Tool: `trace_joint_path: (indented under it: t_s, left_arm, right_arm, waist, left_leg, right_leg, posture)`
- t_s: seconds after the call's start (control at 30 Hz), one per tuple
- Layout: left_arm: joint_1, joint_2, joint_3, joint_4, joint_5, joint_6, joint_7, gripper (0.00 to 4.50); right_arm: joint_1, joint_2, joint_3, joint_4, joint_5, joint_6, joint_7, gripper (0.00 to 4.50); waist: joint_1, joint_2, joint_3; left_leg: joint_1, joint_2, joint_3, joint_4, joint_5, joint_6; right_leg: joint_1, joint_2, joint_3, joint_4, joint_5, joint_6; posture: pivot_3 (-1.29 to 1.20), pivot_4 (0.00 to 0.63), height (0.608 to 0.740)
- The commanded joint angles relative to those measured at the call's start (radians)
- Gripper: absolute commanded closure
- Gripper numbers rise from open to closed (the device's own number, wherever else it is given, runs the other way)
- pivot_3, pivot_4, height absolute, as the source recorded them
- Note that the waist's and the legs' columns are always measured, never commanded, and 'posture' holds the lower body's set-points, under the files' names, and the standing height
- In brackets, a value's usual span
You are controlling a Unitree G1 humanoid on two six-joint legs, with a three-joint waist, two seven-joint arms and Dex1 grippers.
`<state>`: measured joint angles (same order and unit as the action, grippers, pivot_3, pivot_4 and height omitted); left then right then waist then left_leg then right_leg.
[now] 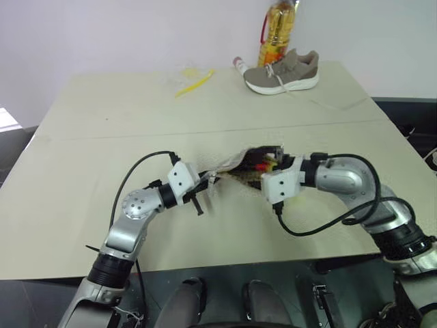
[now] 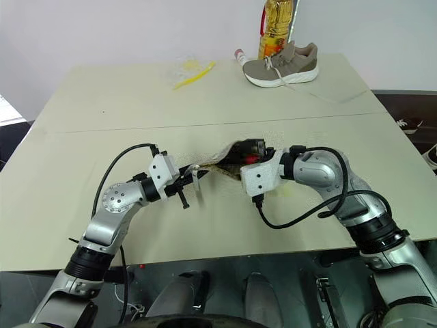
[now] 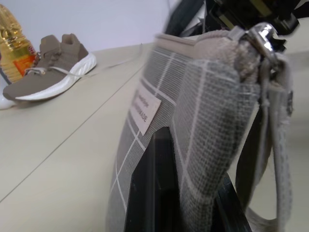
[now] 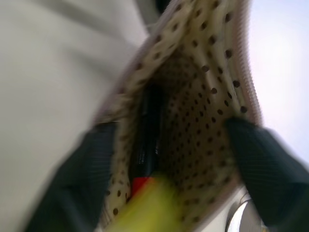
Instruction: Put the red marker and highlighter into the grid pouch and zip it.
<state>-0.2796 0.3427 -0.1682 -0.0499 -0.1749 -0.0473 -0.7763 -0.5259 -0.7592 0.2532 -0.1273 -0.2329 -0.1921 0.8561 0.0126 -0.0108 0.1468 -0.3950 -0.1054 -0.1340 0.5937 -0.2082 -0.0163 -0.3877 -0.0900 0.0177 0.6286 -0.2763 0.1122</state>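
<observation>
1. The left gripper (image 3: 183, 203) is clamped on the end of the grid pouch (image 3: 193, 111), holding it up off the table (image 1: 102, 137) with its mouth facing the right arm.
2. The right gripper (image 4: 164, 164) stands wide at the mouth — the red marker (image 4: 145, 145) lies partly inside, the highlighter (image 4: 145, 210) at the opening.
3. Best practice: keep the mouth spread, push both pens fully inside, then zip.

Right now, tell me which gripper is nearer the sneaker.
Right. The right gripper is at the grid pouch's open mouth, below the sneaker; the left gripper pinches the pouch's far end, further left.
</observation>
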Motion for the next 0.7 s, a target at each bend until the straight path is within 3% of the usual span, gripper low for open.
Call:
trace_joint_path:
  t_s: [0.03,0.13,0.3,0.43,0.53,0.7]
  left_arm:
    - [-0.010,-0.055,0.060,-0.019,-0.036,0.015,0.095,4.50]
    - [-0.021,-0.098,0.095,-0.024,-0.082,0.047,0.133,4.50]
    - [-0.019,-0.091,0.077,-0.016,-0.059,0.051,0.124,4.50]
    - [-0.013,-0.062,0.066,0.001,-0.025,0.028,0.115,4.50]
    - [-0.005,-0.027,0.065,0.019,-0.002,-0.003,0.096,4.50]
    - [-0.001,0.008,0.065,0.044,0.019,-0.046,0.078,4.50]
  right_arm:
    - [-0.070,0.048,-0.136,-0.016,0.143,0.169,-0.029,0.17]
    - [-0.108,0.073,-0.202,0.003,0.217,0.281,-0.038,0.17]
    - [-0.065,0.044,-0.252,0.023,0.261,0.420,-0.026,0.17]
    - [0.031,0.034,-0.321,-0.046,0.436,0.678,0.045,0.17]
    - [0.167,-0.021,-0.296,-0.157,0.536,0.838,0.130,0.17]
    - [0.253,0.004,-0.275,-0.224,0.616,1.083,0.058,0.17]
  waist:
    - [0.000,0.000,0.000]
    - [0.001,0.000,0.000]
    - [0.001,-0.001,0.000]
    - [0.001,0.000,0.000]
    - [0.001,0.000,0.000]
    - [-0.002,0.000,0.000]
  left_leg:
    - [0.000,0.000,0.000,0.000,0.000,0.000]
    - [0.000,0.000,-0.001,0.001,0.000,0.000]
    - [0.000,0.000,-0.001,0.000,0.000,0.000]
    - [0.000,0.000,-0.001,0.000,0.000,0.000]
    - [-0.001,0.000,-0.001,0.000,0.000,0.000]
    - [-0.001,0.000,0.000,0.000,0.000,0.001]
  right_leg:
    - [0.000,0.000,0.000,0.000,0.000,0.000]
    - [0.000,0.000,0.000,0.000,0.000,0.000]
    - [0.000,0.000,-0.001,0.000,0.000,0.000]
    - [0.000,0.000,0.000,0.000,0.000,0.000]
    - [0.000,0.000,0.000,0.000,0.000,0.000]
    - [-0.001,0.000,0.000,0.000,0.000,0.000]
  posture:
    - [0.00,0.150,0.740]
    - [0.00,0.150,0.740]
    - [0.00,0.150,0.740]
    - [0.00,0.150,0.740]
    - [0.00,0.150,0.740]
    - [0.00,0.150,0.740]
